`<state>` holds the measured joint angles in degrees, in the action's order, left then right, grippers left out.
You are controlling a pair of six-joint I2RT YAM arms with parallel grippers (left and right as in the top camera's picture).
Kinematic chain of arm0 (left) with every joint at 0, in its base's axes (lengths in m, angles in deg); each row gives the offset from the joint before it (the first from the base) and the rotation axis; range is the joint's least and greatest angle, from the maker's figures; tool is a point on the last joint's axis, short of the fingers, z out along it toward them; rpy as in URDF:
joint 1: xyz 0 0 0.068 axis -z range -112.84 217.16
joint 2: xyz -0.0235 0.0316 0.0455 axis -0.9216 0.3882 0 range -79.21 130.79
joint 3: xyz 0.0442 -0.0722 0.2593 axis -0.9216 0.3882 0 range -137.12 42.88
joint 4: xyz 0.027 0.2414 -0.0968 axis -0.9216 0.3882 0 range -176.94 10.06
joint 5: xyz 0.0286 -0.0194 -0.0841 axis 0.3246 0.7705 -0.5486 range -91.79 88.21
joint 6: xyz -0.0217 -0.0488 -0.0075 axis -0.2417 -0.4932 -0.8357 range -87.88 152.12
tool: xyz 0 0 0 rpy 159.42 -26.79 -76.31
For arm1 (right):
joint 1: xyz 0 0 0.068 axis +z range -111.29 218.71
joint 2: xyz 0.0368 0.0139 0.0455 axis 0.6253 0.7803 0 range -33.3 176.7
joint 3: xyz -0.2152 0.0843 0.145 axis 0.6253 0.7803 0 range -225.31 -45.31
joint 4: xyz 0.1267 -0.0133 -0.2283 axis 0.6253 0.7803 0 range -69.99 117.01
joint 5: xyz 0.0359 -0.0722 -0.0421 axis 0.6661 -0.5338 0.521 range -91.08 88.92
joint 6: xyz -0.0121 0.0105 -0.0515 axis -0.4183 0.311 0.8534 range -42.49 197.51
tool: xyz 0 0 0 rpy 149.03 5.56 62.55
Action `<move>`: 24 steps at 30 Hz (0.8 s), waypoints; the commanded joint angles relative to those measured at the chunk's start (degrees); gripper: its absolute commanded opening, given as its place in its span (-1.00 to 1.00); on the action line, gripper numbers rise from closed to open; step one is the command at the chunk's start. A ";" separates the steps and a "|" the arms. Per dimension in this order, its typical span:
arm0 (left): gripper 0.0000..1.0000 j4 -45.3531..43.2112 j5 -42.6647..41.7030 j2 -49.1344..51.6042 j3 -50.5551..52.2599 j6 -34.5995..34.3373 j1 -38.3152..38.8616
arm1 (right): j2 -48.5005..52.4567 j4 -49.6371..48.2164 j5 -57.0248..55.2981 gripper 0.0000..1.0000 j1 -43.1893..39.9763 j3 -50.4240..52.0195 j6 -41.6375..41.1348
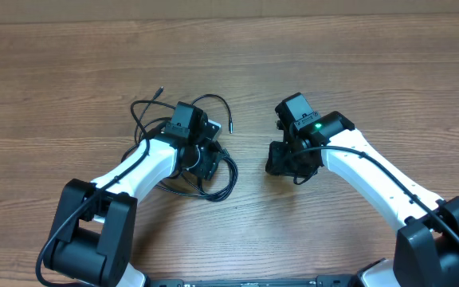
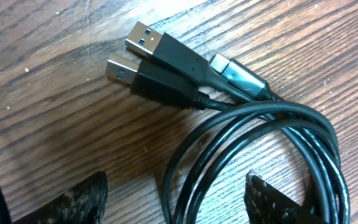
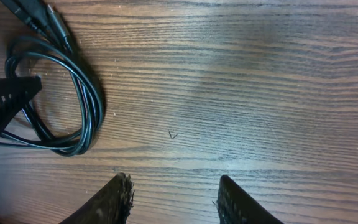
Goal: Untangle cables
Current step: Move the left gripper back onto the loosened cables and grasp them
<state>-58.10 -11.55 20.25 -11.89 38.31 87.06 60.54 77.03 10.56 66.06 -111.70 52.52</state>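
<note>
A tangle of thin black cables [image 1: 213, 171] lies on the wooden table left of centre, with loose ends reaching up past a small plug [image 1: 231, 126]. My left gripper [image 1: 205, 162] hovers low over the coil, open, with cable strands [image 2: 253, 130] running between its fingers [image 2: 176, 196]. Two USB plugs [image 2: 145, 59] and a third connector lie just beyond. My right gripper [image 1: 281, 159] is open and empty over bare wood [image 3: 173, 193], to the right of the coil [image 3: 73, 106].
The wooden table [image 1: 357, 72] stretches wide on all sides. The left gripper's dark finger [image 3: 5, 102] shows at the left edge of the right wrist view, inside the cable loop.
</note>
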 commanded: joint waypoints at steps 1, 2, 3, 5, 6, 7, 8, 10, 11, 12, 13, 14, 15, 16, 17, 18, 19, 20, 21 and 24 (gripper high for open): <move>0.41 -0.28 0.98 0.61 -1.20 0.63 0.46 | -1.11 -0.04 0.04 -0.13 -0.39 -1.29 0.46; 0.41 -0.31 0.98 0.61 -1.18 0.63 0.50 | -1.11 -0.04 0.04 -0.13 -0.39 -1.29 0.44; 0.41 -0.39 1.25 0.61 -1.09 0.63 0.81 | -1.11 -0.04 0.04 -0.14 -0.39 -1.29 0.44; 0.42 -0.59 1.46 0.61 -0.87 0.66 1.25 | -1.11 -0.04 0.04 -0.13 -0.39 -1.29 0.44; 0.41 -0.63 1.46 0.61 -0.74 0.63 1.55 | -1.11 -0.04 0.04 -0.13 -0.39 -1.29 0.46; 0.40 -0.66 1.46 0.63 -0.68 0.61 1.81 | -1.11 -0.04 0.04 -0.13 -0.39 -1.29 0.46; 0.41 -0.74 1.68 0.63 -0.61 0.57 2.03 | -1.11 -0.07 0.04 -0.13 -0.39 -1.29 0.46; 0.42 -0.85 3.19 0.63 -0.48 0.04 2.64 | -1.11 -0.07 0.04 -0.13 -0.39 -1.29 0.46; 0.42 -0.83 4.15 0.63 -0.44 0.02 2.99 | -1.11 -0.07 0.04 -0.13 -0.39 -1.29 0.46; 0.42 -0.83 4.66 0.63 -0.42 0.04 3.17 | -1.11 -0.07 0.04 -0.13 -0.39 -1.29 0.44; 0.42 -0.83 5.09 0.63 -0.39 0.02 3.30 | -1.11 -0.04 0.04 -0.13 -0.39 -1.29 0.46; 0.42 -0.83 5.79 0.63 -0.37 -0.02 3.45 | -1.11 -0.04 0.04 -0.13 -0.39 -1.29 0.46; 0.42 -0.87 5.92 0.63 -0.33 0.00 3.54 | -1.11 -0.04 0.04 -0.14 -0.39 -1.29 0.46; 0.42 -1.03 5.90 0.63 -0.26 0.00 3.54 | -1.11 -0.04 0.04 -0.13 -0.39 -1.29 0.46; 0.42 -1.31 5.90 0.63 -0.07 -0.07 3.54 | -1.11 -0.02 0.04 -0.13 -0.39 -1.29 0.46; 0.42 -1.51 5.92 0.63 0.04 -0.20 3.54 | -1.11 -0.02 0.04 -0.14 -0.39 -1.29 0.46; 0.42 -1.79 5.92 0.63 0.24 -0.31 3.54 | -1.11 -0.02 0.04 -0.13 -0.39 -1.29 0.46; 0.42 -2.01 5.92 0.63 0.42 -0.46 3.54 | -1.11 -0.02 0.04 -0.13 -0.39 -1.29 0.46; 0.42 -2.19 5.92 0.63 0.63 -0.55 3.54 | -1.11 -0.02 0.04 -0.13 -0.39 -1.29 0.46; 0.42 -2.71 5.90 0.63 1.27 -1.07 3.54 | -1.11 0.00 0.04 -0.13 -0.39 -1.29 0.46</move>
<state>-60.43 -6.22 20.25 -11.69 38.20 90.34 60.54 77.07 10.54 66.06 -111.70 52.52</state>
